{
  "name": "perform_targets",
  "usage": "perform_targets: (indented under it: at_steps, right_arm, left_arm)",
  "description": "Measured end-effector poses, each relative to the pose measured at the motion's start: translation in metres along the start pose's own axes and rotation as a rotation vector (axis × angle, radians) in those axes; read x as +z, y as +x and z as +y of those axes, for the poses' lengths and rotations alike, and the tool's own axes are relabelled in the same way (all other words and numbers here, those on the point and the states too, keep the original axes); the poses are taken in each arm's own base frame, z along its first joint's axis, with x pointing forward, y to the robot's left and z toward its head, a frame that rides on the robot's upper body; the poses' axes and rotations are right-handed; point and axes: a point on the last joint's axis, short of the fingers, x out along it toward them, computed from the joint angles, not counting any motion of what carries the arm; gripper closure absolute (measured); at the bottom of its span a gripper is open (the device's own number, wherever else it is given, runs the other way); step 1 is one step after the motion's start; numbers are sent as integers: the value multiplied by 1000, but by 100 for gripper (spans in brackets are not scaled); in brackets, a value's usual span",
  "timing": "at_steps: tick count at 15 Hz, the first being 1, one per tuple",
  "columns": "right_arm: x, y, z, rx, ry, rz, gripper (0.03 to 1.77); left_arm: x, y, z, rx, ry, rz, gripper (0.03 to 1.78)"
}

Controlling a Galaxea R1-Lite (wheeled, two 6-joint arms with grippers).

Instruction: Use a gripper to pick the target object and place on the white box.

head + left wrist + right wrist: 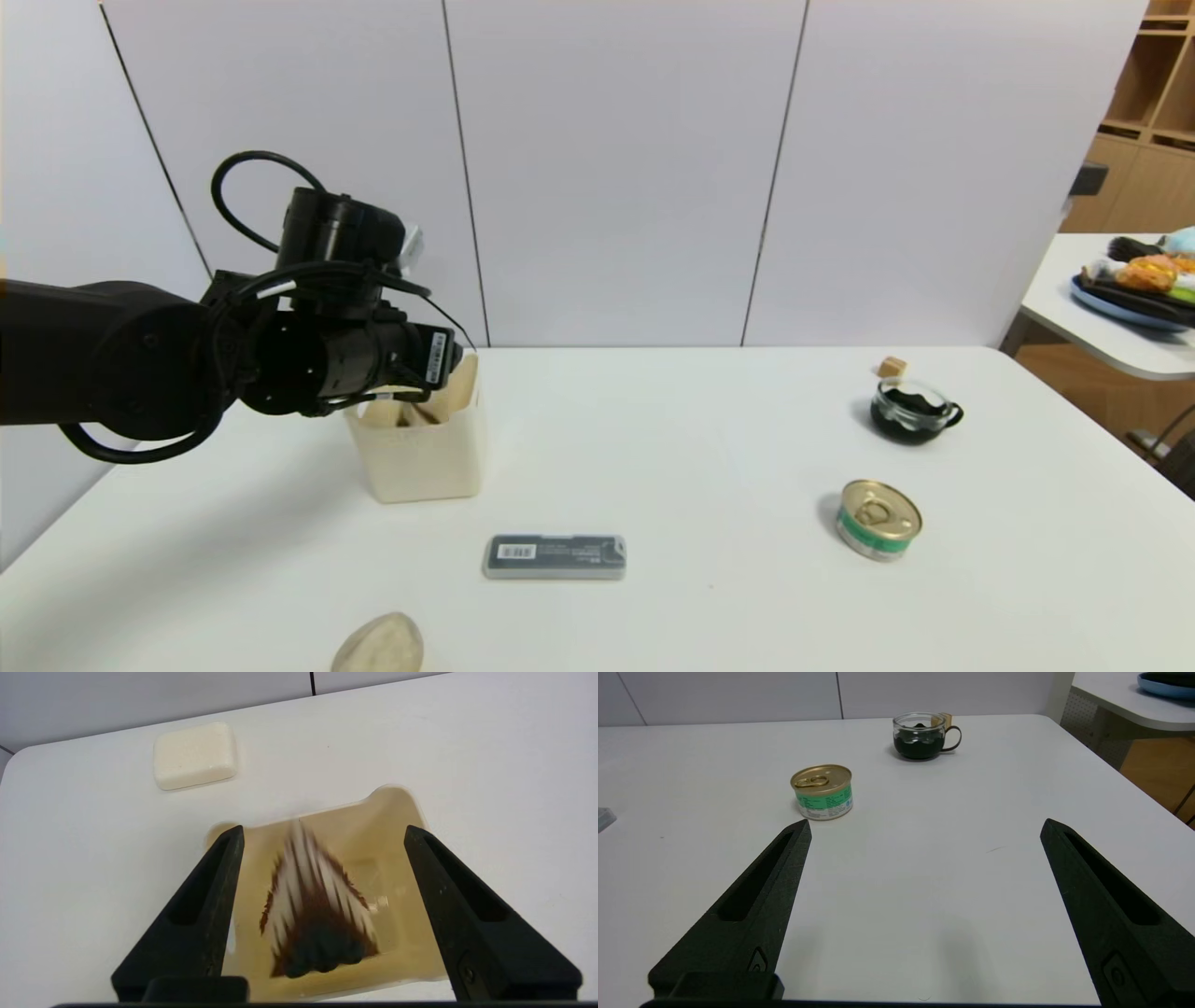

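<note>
On the nearer side, the right gripper [927, 821] is kept parked above the table [924, 872], with its fingers apart and nothing held; it is well away from the box. Farther on, the grey case [555, 558] is passed over, because it is not needed.

Beyond it stands the white box [429, 467], and over its opening the left gripper [324, 833] is placed, so this arm is clearly the farther one. Its fingers are spread and the cake slice [308, 872] is released, with a space seen on both sides. The slice is seen below and between the fingers, within the rim of the box; its long axis runs across the line between the fingertips, the narrow end towards the wall. Whether it is already settled cannot be told. By judgement, a straight lift should be made, so that the slice is not touched again.

Farthest, behind the box, a white block [194, 756] is seen.
</note>
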Motion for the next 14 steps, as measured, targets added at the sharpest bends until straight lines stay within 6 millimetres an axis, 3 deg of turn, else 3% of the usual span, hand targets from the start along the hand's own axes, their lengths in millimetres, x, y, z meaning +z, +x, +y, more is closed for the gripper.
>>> perform_targets:
  at_steps: [8,11,14]
  right_arm:
    - [0,0,0,0,0,-1,10]
    - [0,0,0,1,0,0,10]
    - [0,0,0,1,0,0,10]
  left_arm:
    - [3,-5,0,-5,3,-15,25]
    - [25,-19,1,-17,-13,-98,21]
    - [53,-46,10,-22,-36,-234,17]
